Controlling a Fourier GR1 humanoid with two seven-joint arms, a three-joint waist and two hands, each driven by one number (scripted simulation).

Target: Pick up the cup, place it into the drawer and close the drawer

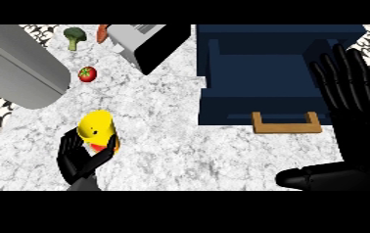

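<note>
Curling our left hand fingers around the yellow cup, we hold it upright. Our right hand rests with straight fingers beside the open drawer.

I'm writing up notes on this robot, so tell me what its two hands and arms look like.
Both hands, left hand and right hand, are glossy black with long segmented fingers and a thumb. The right thumb is thick and rounded. A dark grey wrist shows below the left hand; no cables or markings are visible.
</note>
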